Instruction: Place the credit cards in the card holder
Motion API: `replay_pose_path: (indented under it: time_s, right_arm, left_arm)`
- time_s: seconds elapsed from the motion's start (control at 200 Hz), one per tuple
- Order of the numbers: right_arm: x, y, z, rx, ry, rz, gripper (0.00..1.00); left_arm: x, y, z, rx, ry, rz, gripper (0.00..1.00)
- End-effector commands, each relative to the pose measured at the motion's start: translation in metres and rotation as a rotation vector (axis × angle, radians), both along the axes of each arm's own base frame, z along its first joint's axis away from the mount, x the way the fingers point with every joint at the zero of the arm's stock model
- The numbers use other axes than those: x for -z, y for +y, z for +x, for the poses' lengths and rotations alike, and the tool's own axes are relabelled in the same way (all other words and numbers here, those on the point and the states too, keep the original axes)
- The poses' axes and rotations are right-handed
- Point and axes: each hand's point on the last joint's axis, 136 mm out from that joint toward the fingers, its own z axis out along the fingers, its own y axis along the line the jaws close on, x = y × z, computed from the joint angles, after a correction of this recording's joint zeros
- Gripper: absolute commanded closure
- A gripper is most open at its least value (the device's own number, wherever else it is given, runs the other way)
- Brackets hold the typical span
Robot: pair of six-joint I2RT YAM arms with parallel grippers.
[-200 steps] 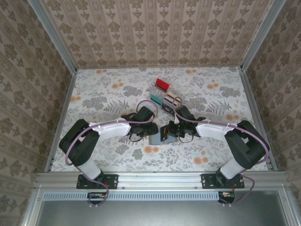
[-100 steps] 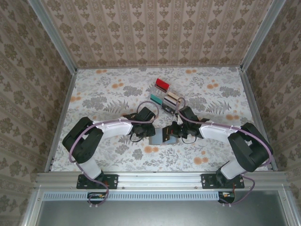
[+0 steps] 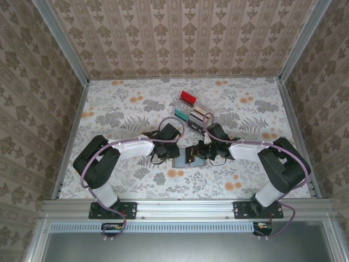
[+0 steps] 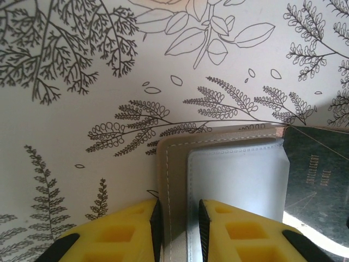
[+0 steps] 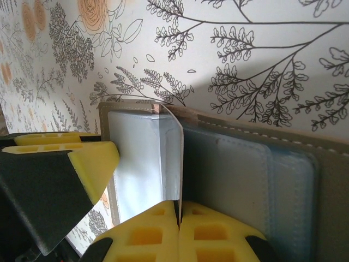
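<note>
The grey card holder (image 3: 180, 162) lies open on the floral table, between the two grippers. My left gripper (image 4: 179, 232) straddles the holder's left border (image 4: 177, 180), one pad on each side, shut on it. My right gripper (image 5: 179, 207) is shut on a thin credit card (image 5: 174, 158) that stands on edge over the holder's fold. Its dark printed face (image 4: 316, 174) shows in the left wrist view. Grey pockets (image 5: 245, 174) lie to either side of the card. In the top view my left gripper (image 3: 173, 153) and right gripper (image 3: 198, 154) almost meet over the holder.
A clear slotted rack (image 3: 194, 117) stands just behind the grippers, with a red card (image 3: 188, 97), a teal card (image 3: 181, 114) and a beige card (image 3: 200, 113) in it. Patterned walls close off the table on three sides.
My left gripper's fingers have narrowed onto the holder's border. Both grippers and the holder have stayed almost where they were on the table.
</note>
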Motion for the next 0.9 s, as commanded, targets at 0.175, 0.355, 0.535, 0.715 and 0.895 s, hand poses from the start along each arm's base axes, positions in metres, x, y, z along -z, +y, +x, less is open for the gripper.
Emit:
replay_pose_path:
  time_s: [0.175,0.355,0.535,0.715,0.895]
  right_arm:
    - [0.019,0.011,-0.021,-0.057,0.081,0.030,1.00]
    - [0.017,0.007,-0.025,-0.052,0.089,0.015,1.00]
    - [0.018,-0.003,-0.029,-0.037,0.087,-0.022,1.00]
    - [0.020,-0.006,-0.032,-0.028,0.096,-0.024,1.00]
    - [0.018,0.003,-0.030,-0.043,0.097,0.015,1.00]
  left_arm:
    - [0.007,0.002,-0.006,0.006,0.027,0.034,0.73]
    - [0.008,0.004,-0.007,-0.003,0.033,0.037,0.73]
    - [0.008,0.006,-0.008,-0.014,0.037,0.046,0.74]
    - [0.008,0.007,-0.008,-0.015,0.039,0.050,0.75]
    - [0.007,0.005,-0.007,-0.008,0.037,0.046,0.75]
